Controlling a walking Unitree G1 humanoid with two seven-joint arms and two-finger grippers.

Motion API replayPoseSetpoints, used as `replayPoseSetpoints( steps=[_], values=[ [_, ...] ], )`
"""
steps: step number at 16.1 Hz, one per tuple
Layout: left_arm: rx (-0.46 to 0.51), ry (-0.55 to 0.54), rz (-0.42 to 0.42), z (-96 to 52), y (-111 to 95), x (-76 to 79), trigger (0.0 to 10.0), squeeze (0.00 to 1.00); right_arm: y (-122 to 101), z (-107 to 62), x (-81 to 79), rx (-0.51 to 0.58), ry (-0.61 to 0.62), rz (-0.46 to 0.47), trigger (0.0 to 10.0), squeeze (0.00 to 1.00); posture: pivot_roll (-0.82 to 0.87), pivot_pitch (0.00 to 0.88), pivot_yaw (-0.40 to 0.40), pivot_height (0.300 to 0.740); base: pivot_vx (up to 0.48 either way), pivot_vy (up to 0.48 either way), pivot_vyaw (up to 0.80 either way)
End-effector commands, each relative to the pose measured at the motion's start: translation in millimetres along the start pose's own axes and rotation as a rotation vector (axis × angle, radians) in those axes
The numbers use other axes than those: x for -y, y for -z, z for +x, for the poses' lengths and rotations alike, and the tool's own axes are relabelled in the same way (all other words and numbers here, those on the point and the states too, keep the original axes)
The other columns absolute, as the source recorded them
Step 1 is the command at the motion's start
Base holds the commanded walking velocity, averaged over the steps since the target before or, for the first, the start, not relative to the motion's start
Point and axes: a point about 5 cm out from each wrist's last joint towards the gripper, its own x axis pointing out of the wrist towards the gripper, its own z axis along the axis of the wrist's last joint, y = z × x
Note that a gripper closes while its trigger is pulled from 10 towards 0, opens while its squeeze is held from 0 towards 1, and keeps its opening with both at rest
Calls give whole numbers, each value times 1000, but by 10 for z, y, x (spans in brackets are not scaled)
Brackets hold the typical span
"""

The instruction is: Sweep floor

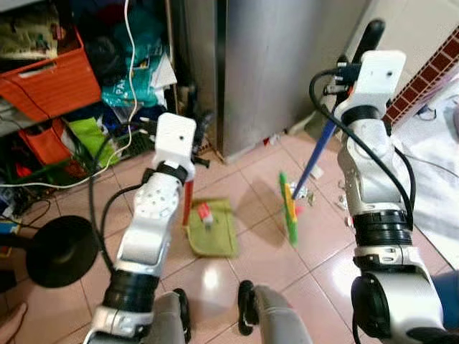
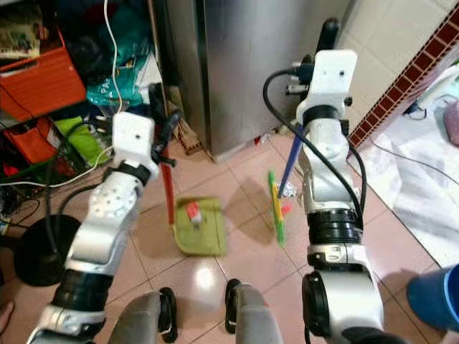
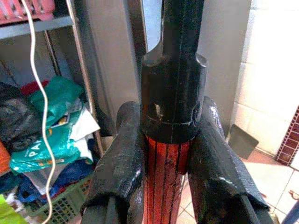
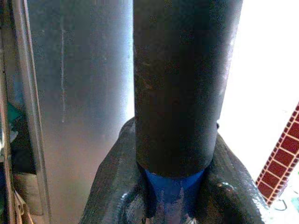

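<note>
Pink tiled floor [image 1: 237,279], steel cabinet [image 1: 272,64], cluttered shelves [image 1: 50,79].

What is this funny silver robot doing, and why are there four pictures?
It is a walking house robot with two silver arms. The two wide pictures come from cameras in its head, looking down at the pink tiled floor. The two close-up pictures come from little cameras on its wrists.

Its left gripper has black fingers squeezed around the red handle of a green dustpan, which lies on the floor with a small red scrap inside. Its right gripper grips the blue handle of a broom with a green and yellow head. Some crumbs lie beside the broom. Behind stand a metal cabinet and cluttered shelves.
</note>
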Motion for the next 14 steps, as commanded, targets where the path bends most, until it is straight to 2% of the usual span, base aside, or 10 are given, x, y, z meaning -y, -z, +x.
replayPoseSetpoints(
  steps=[1, 2, 5, 8, 10, 12, 13, 14],
  values=[
    [16, 18, 9, -40, -49, 9, 10000, 0, -68, 22, 37, 37, 11, -24, 10000, 0, -35, 215, -21, 740, 0, 0, 0],
    [-23, 20, 16, -90, 51, -7, 10000, 0, -36, 18, 33, 24, 11, -21, 10000, 0, -25, 215, -20, 740, 0, 0, 0],
    [-65, 19, 26, -109, 194, -6, 10000, 0, 28, 3, 13, -1, 6, -21, 10000, 0, -26, 214, -19, 740, 0, 0, 0],
    [-29, 11, 17, -111, 251, 20, 10000, 0, 93, -56, -31, -36, -24, 30, 10000, 0, -40, 209, -13, 740, 0, 0, 0],
    [-1, 22, -18, -121, 230, 66, 10000, 0, 130, -126, -31, -44, -33, 46, 10000, 0, -43, 206, -13, 740, 0, 0, 0],
    [42, 49, -36, -154, 154, 119, 10000, 0, 194, -270, -39, -41, -57, -9, 10000, 0, -43, 206, -14, 740, 0, 0, 0],
    [94, 73, -85, -169, 59, 123, 10000, 0, 304, -390, -63, -75, -71, -43, 10000, 0, -49, 214, -22, 740, 0, 0, 0],
    [114, 89, -100, -168, 23, 128, 10000, 0, 361, -441, -78, -100, -72, -59, 10000, 0, -47, 224, -32, 740, 0, 0, 0]
  ],
)
